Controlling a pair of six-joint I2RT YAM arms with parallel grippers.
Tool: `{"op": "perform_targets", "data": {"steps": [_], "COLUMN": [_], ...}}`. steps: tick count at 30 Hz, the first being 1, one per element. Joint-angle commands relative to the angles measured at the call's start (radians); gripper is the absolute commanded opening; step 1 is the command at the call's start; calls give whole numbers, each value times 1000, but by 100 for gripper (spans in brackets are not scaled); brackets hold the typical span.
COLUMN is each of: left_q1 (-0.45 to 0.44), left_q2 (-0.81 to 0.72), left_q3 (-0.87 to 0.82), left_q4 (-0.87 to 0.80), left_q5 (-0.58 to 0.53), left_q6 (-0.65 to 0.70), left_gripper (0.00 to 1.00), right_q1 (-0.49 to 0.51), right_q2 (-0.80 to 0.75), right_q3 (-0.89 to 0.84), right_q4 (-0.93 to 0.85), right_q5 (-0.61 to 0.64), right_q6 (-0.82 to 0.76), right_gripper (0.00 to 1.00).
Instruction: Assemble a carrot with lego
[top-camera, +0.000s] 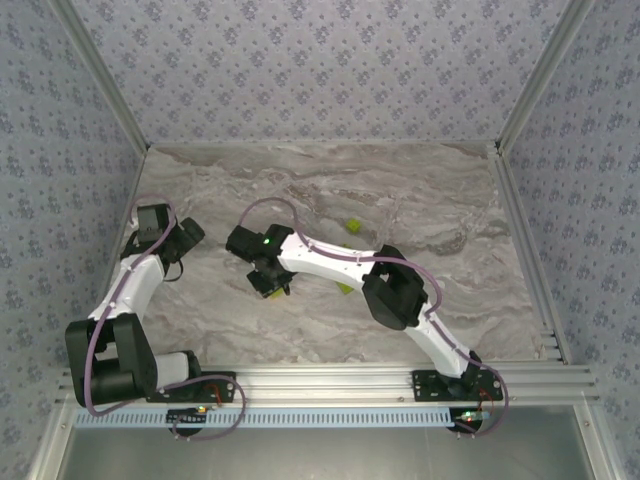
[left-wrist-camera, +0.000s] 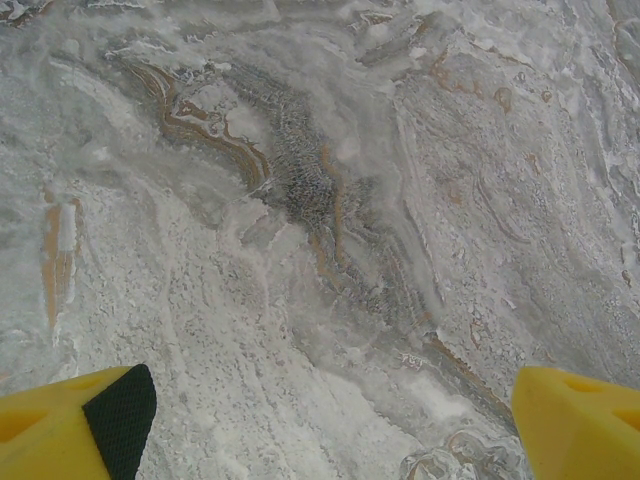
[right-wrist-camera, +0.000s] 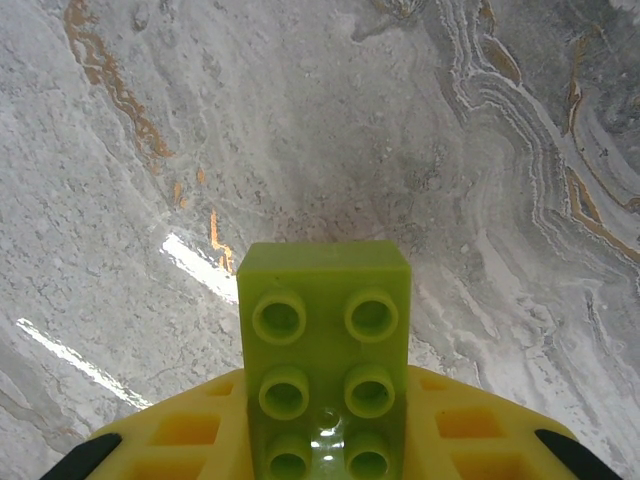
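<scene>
Lime-green brick (right-wrist-camera: 325, 320) sat clamped in right gripper (right-wrist-camera: 325, 430), studs facing the wrist camera, two across. Long axis ran straight out along the fingers, free end pointing away over the marble table (right-wrist-camera: 150, 150). In the top view it was held left of table centre; a loose lime-green brick (top-camera: 352, 226) lay beyond the right arm. Left gripper (left-wrist-camera: 330, 428) hung wide open, holding nothing. My read: brick light, rigid, glossy and probably slippery. Best pinched on the flat side walls, leaving studs and free end clear for mating.
</scene>
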Motion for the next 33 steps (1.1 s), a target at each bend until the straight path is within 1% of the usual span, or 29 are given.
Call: {"op": "perform_targets", "data": {"steps": [1, 4, 9, 13, 17, 24, 27, 33], "left_q1": [7, 7, 7, 7, 7, 7, 8, 7], "left_q2": [10, 13, 18, 19, 22, 29, 26, 32], "left_q3": [-5, -4, -3, -1, 5, 10, 11, 9], "left_q4": [5, 6, 6, 6, 5, 3, 2, 5], "left_q5": [10, 11, 14, 16, 20, 27, 28, 31], "left_q6": [0, 0, 0, -1, -1, -2, -1, -1], "left_gripper": [93, 93, 93, 93, 93, 93, 93, 93], "right_q1": [10, 11, 7, 5, -5, -52, -74, -119], "right_q2": [157, 179, 190, 176, 98, -62, -103, -141], "right_q3": [-55, -61, -82, -77, -72, -57, -85, -196], "right_q4": [-97, -126, -124, -126, -118, -134, -125, -56], "right_q5": [-18, -12, -38, -26, 3, 119, 135, 139], "right_q6": [-45, -66, -80, -81, -67, -46, -46, -37], "right_gripper": [31, 31, 31, 31, 30, 30, 30, 30]}}
